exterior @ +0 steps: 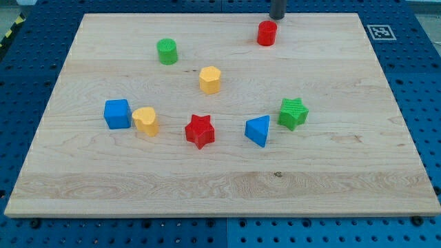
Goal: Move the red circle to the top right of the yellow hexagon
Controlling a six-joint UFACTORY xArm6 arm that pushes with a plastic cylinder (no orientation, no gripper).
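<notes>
The red circle [267, 33] stands near the view's top edge of the wooden surface [331, 172], up and to the right of the yellow hexagon [210, 80], with a clear gap between them. My tip [277, 18] is just above the red circle, slightly to its right, and seems to touch it or nearly so; the rod is cut off by the frame, so I cannot be sure of contact. There is no hand on this arm, only the rod, so nothing can be spread or pressed together.

In my judgement, the block is already about where the task wants it. The risk now is pushing too much: a push from this side would send the red circle down and left, toward the yellow hexagon or past it. An off-centre push may also let the round block slip sideways off the tip.

The green circle [167, 52] lies further left, and the other blocks are well apart at the view's lower part.
</notes>
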